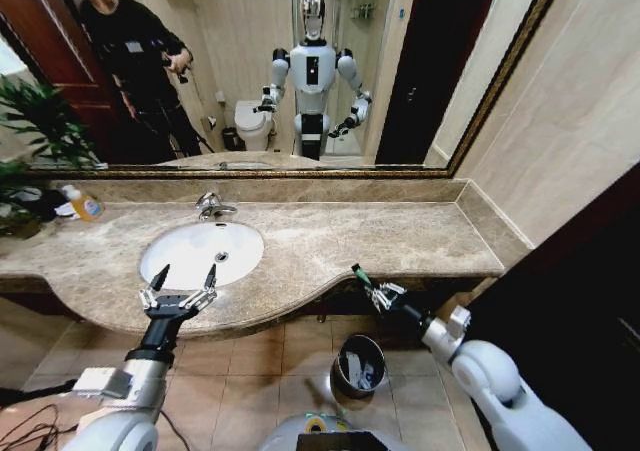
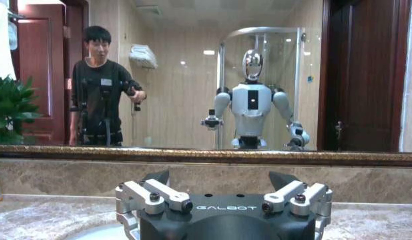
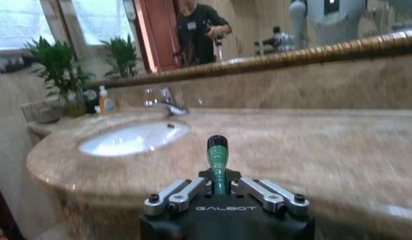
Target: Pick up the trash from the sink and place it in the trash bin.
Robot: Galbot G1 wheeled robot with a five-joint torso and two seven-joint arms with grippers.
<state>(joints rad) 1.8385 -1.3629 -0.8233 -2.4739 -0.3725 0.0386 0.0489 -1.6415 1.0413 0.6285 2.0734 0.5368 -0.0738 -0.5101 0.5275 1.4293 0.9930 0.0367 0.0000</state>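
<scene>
The sink (image 1: 190,256) is a white oval basin in the marble countertop (image 1: 400,236); only its drain shows inside. My left gripper (image 1: 184,275) hovers open over the basin's front rim, its fingers (image 2: 159,177) spread wide with nothing between them. My right gripper (image 1: 364,281) is at the counter's front edge, right of the sink, shut on a small dark-green piece of trash (image 1: 355,270) that sticks up from it (image 3: 217,150). Below that gripper, the trash bin (image 1: 358,366) stands on the tiled floor, dark with a shiny rim and white bits inside.
A chrome faucet (image 1: 212,206) stands behind the basin. An orange soap bottle (image 1: 84,204) and a potted plant (image 1: 35,131) sit at the counter's far left. A dark panel (image 1: 570,301) closes the right side. Cables (image 1: 30,431) lie on the floor at left.
</scene>
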